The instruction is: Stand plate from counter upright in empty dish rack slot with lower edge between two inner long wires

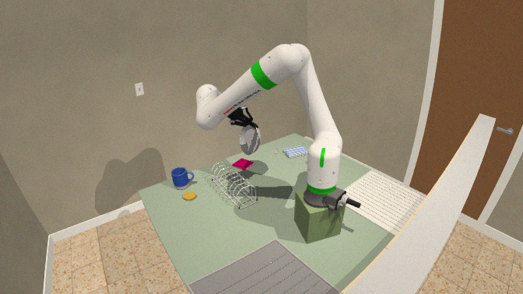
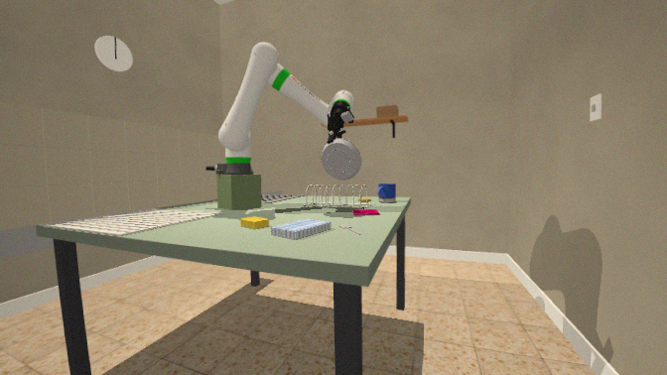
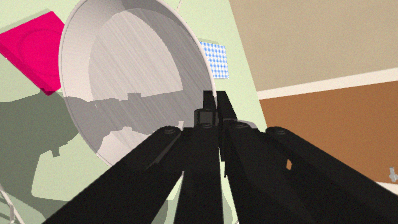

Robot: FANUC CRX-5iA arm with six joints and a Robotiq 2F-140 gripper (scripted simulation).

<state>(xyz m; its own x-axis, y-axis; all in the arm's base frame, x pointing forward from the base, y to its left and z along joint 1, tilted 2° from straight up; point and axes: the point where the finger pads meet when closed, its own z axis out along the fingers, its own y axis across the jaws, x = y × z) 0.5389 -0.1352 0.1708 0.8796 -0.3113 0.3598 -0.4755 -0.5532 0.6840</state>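
The grey plate [image 1: 249, 141] [image 2: 341, 160] [image 3: 135, 55] hangs in the air, nearly upright, with its lower edge well above the counter. My gripper [image 1: 254, 126] [image 2: 336, 139] [image 3: 213, 105] is shut on its upper rim. The wire dish rack [image 1: 248, 204] [image 2: 337, 205] stands on the counter, with no plate seen in its slots. In the top view the plate is above and behind the rack, over the side with the pink square. In the exterior view it shows above the rack's loops, with a gap between. A bit of rack wire shows at the wrist view's lower left corner.
A pink square [image 1: 243, 163] [image 2: 366, 212] [image 3: 30, 45] lies near the rack. A blue mug [image 1: 180, 177] [image 2: 387, 192] and a yellow disc [image 1: 189, 196] are on its other side. A checked cloth [image 1: 296, 152] [image 2: 301, 228] [image 3: 216, 60] and a yellow block [image 2: 254, 222] lie farther off.
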